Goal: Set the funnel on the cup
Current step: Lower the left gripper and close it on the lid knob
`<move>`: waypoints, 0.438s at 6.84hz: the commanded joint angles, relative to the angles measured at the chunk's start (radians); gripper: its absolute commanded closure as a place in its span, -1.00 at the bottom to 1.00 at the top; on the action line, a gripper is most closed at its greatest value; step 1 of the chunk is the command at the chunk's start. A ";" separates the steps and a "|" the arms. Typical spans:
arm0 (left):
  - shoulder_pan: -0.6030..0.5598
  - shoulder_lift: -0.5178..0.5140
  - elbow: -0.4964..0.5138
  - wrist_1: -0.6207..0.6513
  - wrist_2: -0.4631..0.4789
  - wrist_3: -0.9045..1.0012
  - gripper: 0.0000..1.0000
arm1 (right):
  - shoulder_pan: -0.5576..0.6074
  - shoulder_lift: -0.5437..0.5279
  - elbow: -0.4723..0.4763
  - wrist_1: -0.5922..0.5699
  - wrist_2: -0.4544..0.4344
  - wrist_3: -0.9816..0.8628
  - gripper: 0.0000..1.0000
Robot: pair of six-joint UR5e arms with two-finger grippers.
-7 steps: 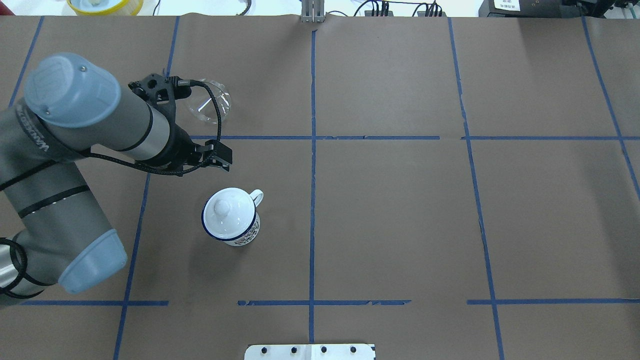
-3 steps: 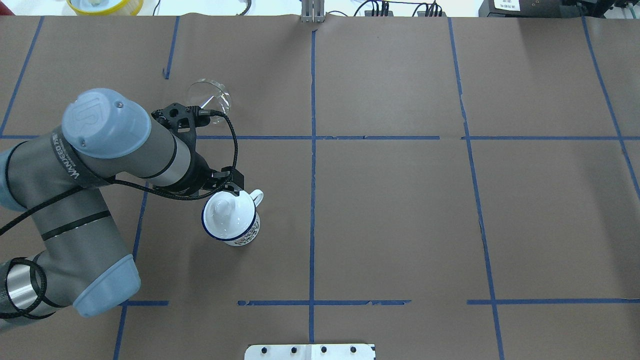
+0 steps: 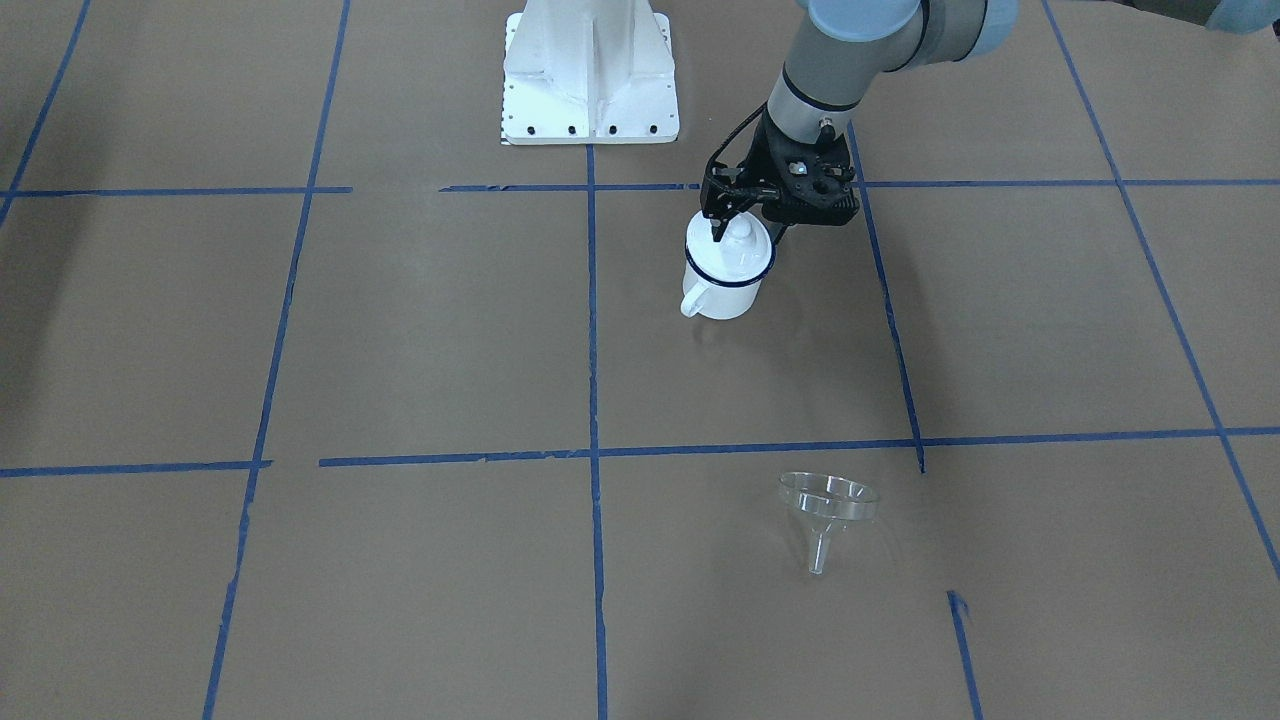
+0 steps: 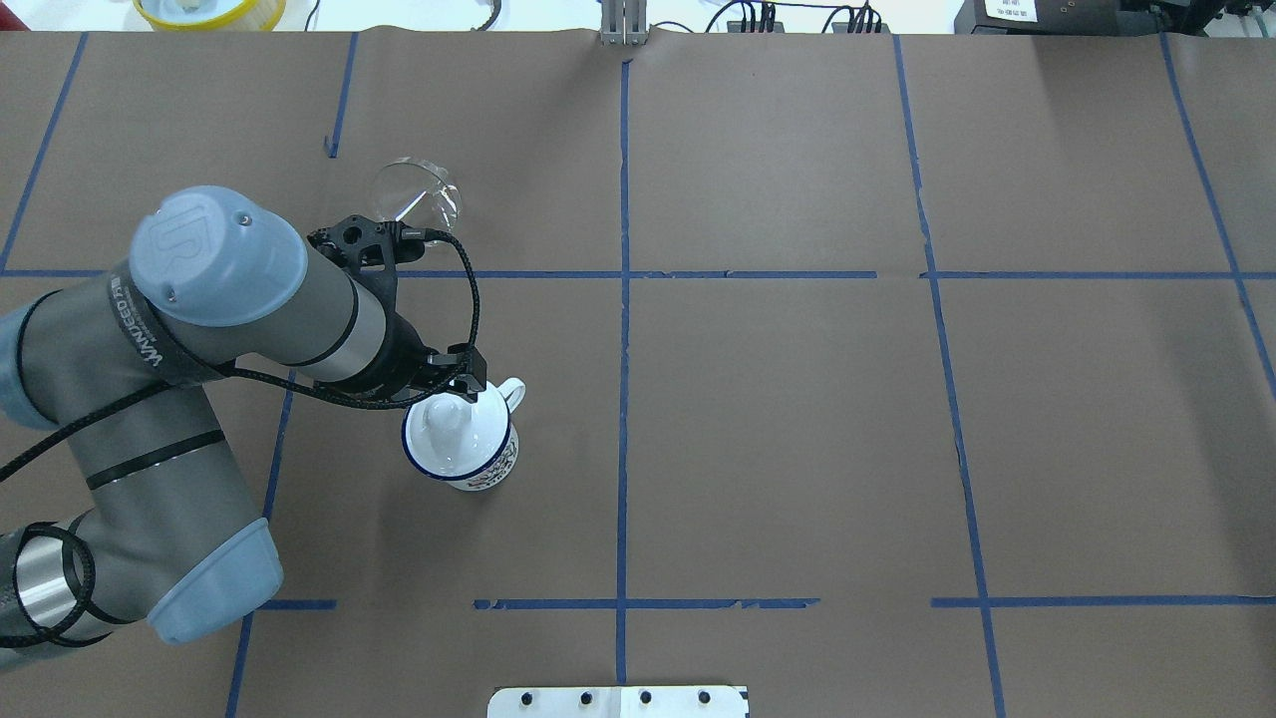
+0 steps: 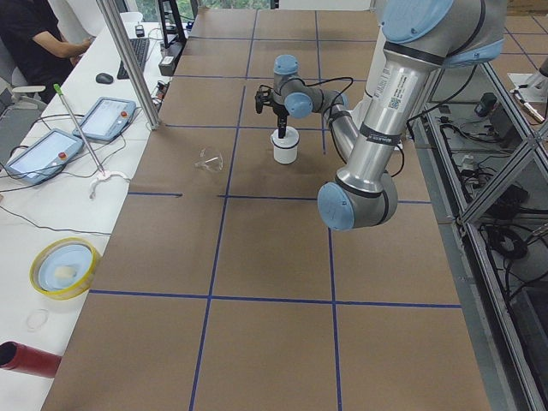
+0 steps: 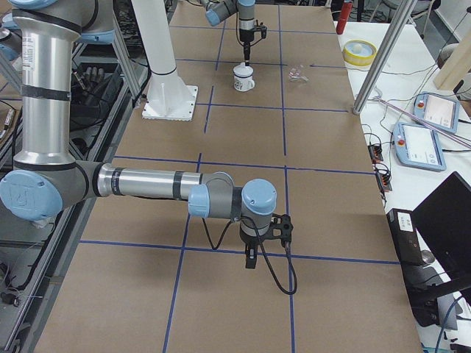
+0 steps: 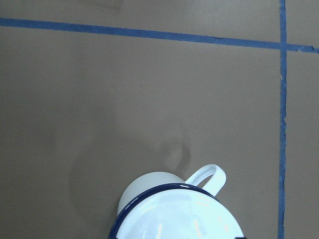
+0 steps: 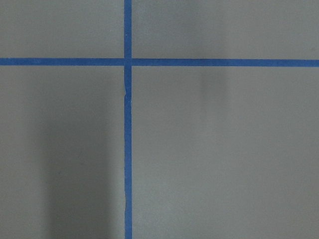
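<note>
The cup (image 3: 722,292) is a white enamel mug with a dark blue rim, and it carries a round white knobbed lid (image 3: 740,255). It stands left of centre in the overhead view (image 4: 491,467) and shows in the left wrist view (image 7: 149,186). My left gripper (image 3: 742,230) points down over the lid's knob, jaws open on either side of it. The clear funnel (image 3: 828,500) lies on the table beyond the mug, apart from the gripper (image 4: 414,194). My right gripper (image 6: 250,262) hangs over bare table far from both; I cannot tell if it is open.
The white robot base plate (image 3: 590,80) sits at the near table edge. Blue tape lines cross the brown table cover. A yellow bowl (image 4: 209,10) and teach pendants (image 5: 107,118) lie on the side bench beyond the table.
My left arm has swung from beside the funnel back toward the mug, and its gripper now sits over the lid's knob. Funnel and mug have not moved.
</note>
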 commanded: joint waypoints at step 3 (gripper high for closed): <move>0.026 0.001 0.000 0.000 -0.001 -0.018 -0.40 | 0.000 0.000 0.000 0.000 0.000 0.000 -1.00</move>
